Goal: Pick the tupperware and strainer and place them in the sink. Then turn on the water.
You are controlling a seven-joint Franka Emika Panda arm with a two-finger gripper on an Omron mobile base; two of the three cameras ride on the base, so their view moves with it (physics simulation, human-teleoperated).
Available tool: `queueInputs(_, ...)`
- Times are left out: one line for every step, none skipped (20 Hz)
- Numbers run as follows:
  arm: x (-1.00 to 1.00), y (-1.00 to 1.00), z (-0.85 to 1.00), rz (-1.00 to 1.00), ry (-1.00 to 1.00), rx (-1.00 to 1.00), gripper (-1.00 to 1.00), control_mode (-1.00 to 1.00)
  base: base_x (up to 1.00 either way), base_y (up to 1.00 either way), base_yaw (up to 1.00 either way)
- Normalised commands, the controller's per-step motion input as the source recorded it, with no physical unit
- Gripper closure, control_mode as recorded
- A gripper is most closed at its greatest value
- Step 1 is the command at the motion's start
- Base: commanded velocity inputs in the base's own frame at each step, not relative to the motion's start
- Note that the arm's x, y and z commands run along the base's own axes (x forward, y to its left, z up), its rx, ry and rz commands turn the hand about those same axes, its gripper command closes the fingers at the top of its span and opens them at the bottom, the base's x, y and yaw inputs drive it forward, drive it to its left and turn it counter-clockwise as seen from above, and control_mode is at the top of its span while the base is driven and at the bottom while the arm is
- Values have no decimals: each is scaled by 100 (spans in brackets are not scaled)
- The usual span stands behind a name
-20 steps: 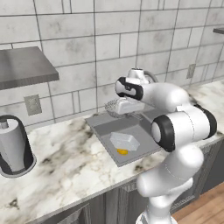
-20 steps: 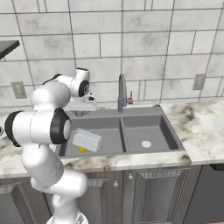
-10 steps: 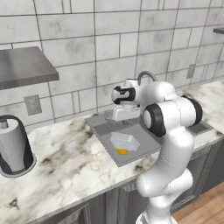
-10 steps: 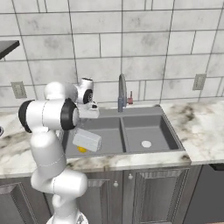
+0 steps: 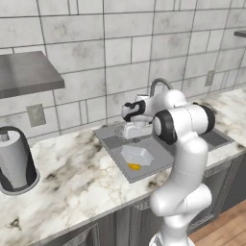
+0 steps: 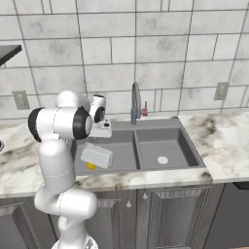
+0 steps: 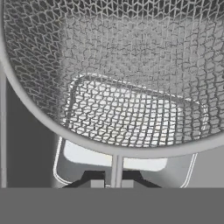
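The strainer (image 7: pixel 131 87) is gripped by its thin handle in the nearly closed jaws of the gripper (image 7: pixel 115 183) above the sink's (image 6: pixel 146 165) left basin, where the tupperware (image 5: pixel 137 155) is seen lying tilted, beside the marble surface (image 5: pixel 72 178).

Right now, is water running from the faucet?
No: in the right base view the faucet stands dry, with no stream falling into the sink.
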Motion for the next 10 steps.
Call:
queueInputs(0,0,-26,0,0,0,100,-100,0,0,0)
queueInputs(0,0,-29,0,0,0,100,-100,0,0,0)
queueInputs(0,0,-31,0,0,0,100,-100,0,0,0)
queueInputs(0,0,-32,0,0,0,100,-100,0,0,0)
queueInputs(0,0,-34,0,0,0,100,-100,0,0,0)
queueInputs(0,0,-41,0,0,0,100,-100,0,0,0)
queueInputs(0,0,-44,0,0,0,100,-100,0,0,0)
queueInputs(0,0,-42,0,0,0,100,-100,0,0,0)
queueInputs(0,0,-46,0,0,0,100,-100,0,0,0)
queueInputs(0,0,-47,0,0,0,100,-100,0,0,0)
